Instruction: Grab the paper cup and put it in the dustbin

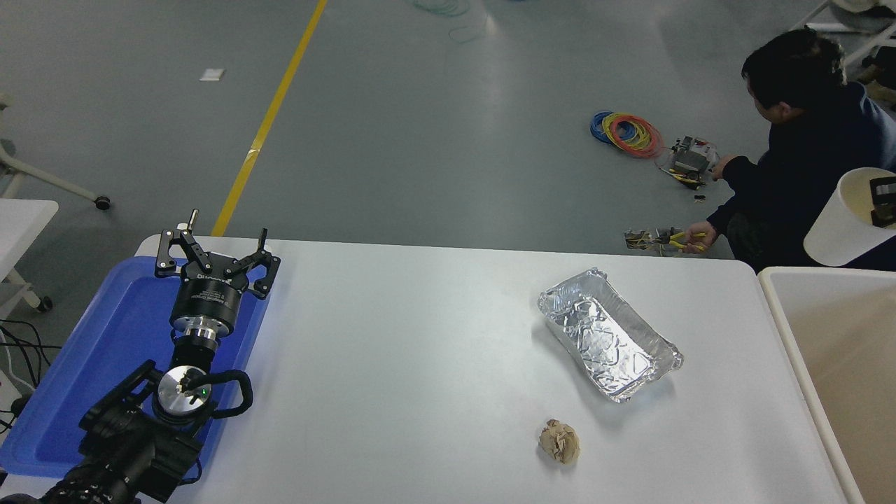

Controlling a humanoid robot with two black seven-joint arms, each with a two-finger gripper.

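Observation:
The white paper cup [836, 231] hangs tilted in the air at the right edge, its cream inside facing up and right. My right gripper [883, 208] is shut on the paper cup's rim; only a small black part of it shows at the frame edge. The cup sits above the far end of the dustbin [784, 329], whose off-white rim and beige inside fill the lower right. My left gripper [213, 248] is open and parked over the blue tray at the lower left.
A crinkled foil tray [607, 334] lies right of the table's middle. A crumpled brown paper ball [559, 442] lies near the front edge. A flat blue tray [91, 364] sits at the left. A person [805, 161] crouches on the floor beyond the table with cables.

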